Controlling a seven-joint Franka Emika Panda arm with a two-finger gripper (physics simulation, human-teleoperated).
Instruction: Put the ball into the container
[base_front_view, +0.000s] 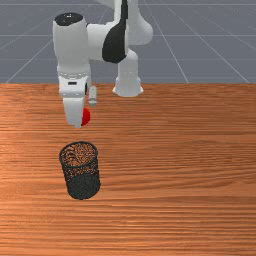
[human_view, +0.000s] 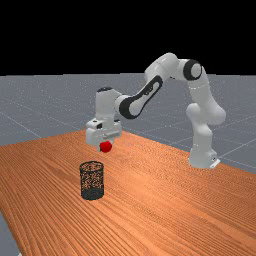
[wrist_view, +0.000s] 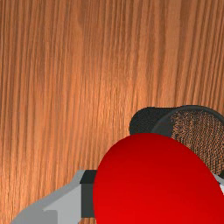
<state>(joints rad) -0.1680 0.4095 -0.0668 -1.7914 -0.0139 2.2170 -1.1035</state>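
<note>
jaws gripped on the smooth, round red ball (wrist_view: 153, 183), fingers (wrist_view: 87, 200) against two sides. it hangs in the air, higher than the container (base_front_view: 83, 187), an upright dark mesh cylinder with an open round rim, on the streaky-grained wooden table (base_front_view: 175, 170).

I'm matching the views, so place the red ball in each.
Front view: the ball is left of middle, pictured above the mesh container.
Far view: left of middle, pictured above the container.
Wrist view: between the fingers, partly covering the container.
Shared landmark: that container.
</note>
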